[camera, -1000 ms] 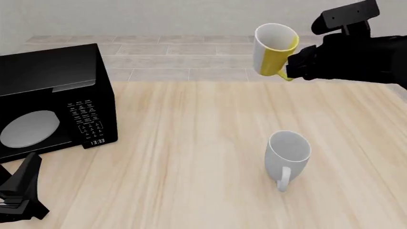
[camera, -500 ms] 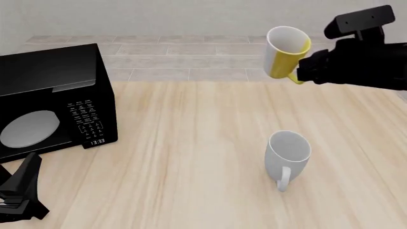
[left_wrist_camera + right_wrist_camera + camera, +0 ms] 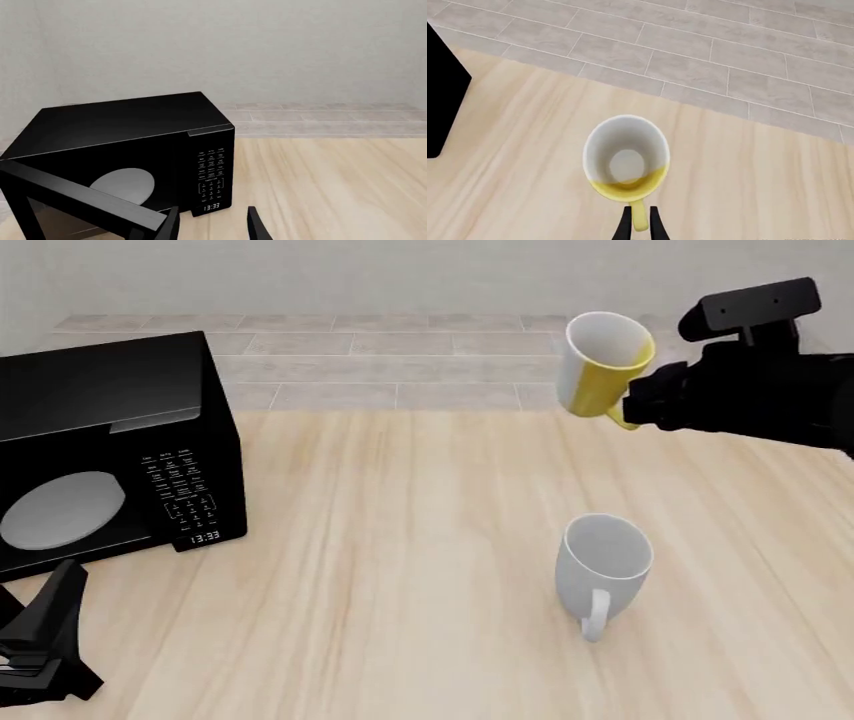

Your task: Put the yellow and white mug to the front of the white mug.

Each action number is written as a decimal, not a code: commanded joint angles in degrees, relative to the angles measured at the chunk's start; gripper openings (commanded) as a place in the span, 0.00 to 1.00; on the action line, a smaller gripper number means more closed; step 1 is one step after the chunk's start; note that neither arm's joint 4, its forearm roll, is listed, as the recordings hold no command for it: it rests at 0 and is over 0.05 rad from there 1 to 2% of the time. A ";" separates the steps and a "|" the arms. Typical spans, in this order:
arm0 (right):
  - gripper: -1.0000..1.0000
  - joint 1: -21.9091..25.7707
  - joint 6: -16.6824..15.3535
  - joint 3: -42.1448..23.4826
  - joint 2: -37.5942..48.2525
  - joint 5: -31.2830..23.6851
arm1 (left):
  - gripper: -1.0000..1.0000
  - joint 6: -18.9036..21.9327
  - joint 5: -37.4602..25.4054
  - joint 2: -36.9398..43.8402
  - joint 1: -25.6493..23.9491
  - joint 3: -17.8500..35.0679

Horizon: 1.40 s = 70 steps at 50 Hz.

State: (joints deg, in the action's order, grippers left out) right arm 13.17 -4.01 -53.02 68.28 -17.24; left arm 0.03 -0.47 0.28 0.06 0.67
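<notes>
The yellow and white mug (image 3: 601, 365) hangs high in the air above the table's far right part, tilted, its white inside facing the camera. My right gripper (image 3: 627, 408) is shut on its yellow handle; the right wrist view looks down into the mug (image 3: 626, 161), with the fingers (image 3: 639, 220) pinching the handle. The white mug (image 3: 605, 565) stands upright on the table nearer the front, right of centre, handle toward the front. My left gripper (image 3: 40, 640) rests low at the front left, its fingertips (image 3: 212, 227) apart with nothing between them.
A black microwave (image 3: 114, 445) with a lit clock stands at the left of the wooden table (image 3: 400, 570); it fills much of the left wrist view as microwave (image 3: 127, 150). Grey tiled floor (image 3: 400, 350) lies beyond the table's far edge.
My right gripper has lowered the yellow and white mug by a small amount since half a second ago. The white mug and left arm have not moved.
</notes>
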 commanded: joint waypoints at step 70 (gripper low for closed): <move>0.00 -3.12 2.40 11.57 8.42 14.78 | 1.00 0.06 -0.01 -0.06 -0.02 0.00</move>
State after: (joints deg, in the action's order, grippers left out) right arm 10.34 -2.05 -41.93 75.51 -4.03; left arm 0.03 -0.46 0.28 0.06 0.67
